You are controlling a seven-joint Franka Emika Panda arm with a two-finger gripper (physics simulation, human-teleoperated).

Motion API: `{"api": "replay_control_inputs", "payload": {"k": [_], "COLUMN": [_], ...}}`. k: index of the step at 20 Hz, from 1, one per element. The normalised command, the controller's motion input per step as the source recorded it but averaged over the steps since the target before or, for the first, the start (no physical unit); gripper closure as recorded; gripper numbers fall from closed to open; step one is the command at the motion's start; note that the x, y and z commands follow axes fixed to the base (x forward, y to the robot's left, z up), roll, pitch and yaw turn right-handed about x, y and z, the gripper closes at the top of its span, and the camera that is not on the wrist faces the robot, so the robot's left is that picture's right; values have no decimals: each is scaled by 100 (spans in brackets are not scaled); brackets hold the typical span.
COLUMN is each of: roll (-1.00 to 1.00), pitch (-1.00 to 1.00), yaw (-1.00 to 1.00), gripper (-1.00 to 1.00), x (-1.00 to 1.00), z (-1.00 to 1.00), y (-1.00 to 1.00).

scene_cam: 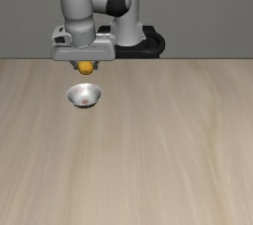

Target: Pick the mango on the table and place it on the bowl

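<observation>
Exterior view: mango [86, 68] hangs off the table [178, 160], just above the bowl [89, 100], w/ gripper [86, 70] fingers clamped on it. Prob. light, firm, smooth-skinned & rounded, so slippery; best held across its middle, moderate squeeze.

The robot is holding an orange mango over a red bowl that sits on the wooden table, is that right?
Not quite: the bowl is silvery grey, not red. The rest holds. In the exterior view, the orange mango sits between the robot's jaws just over the bowl, which rests on the wooden table.
</observation>
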Motion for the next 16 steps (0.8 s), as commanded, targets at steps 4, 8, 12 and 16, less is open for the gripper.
{"api": "replay_control_inputs", "payload": {"k": [4, 8, 12, 16], "roll": [0, 0, 0, 0], "pitch": [0, 0, 0, 0], "yaw": [0, 0, 0, 0], "gripper": [-100, -100, -100, -100], "x": [25, 0, 0, 0], "z": [0, 0, 0, 0], "y": [-50, 0, 0, 0]}}
